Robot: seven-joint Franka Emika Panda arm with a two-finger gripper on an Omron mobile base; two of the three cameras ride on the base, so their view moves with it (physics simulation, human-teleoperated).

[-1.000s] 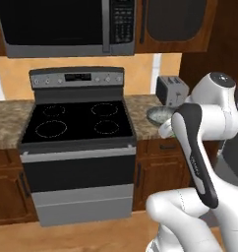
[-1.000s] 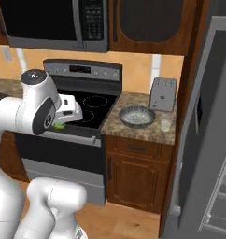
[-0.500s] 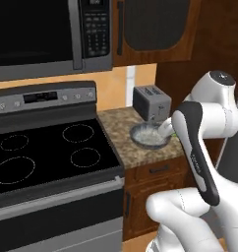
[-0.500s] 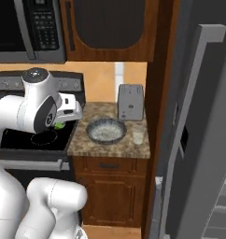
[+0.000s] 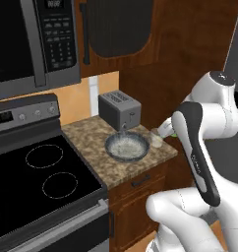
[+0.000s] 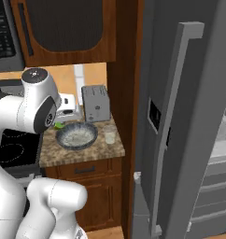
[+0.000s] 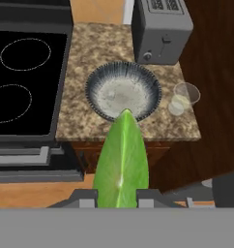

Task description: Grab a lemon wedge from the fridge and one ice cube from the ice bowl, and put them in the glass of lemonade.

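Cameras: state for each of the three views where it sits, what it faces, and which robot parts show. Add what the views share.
Left base view: behind the arm to its left, facing the stove, toaster and ice bowl; the white arm rises at lower right.
Right base view: behind to the right, facing the counter and fridge; the arm rises at lower left.
Hand view: on the hand, looking down along the gripper, shut on a green lemon wedge.
Shared: bowl, toaster, glass of lemonade.

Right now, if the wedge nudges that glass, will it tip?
Possibly: the glass of lemonade looks small, thin-walled and light, so it may slide or tip. It stands near the counter edge, beside the ice bowl.
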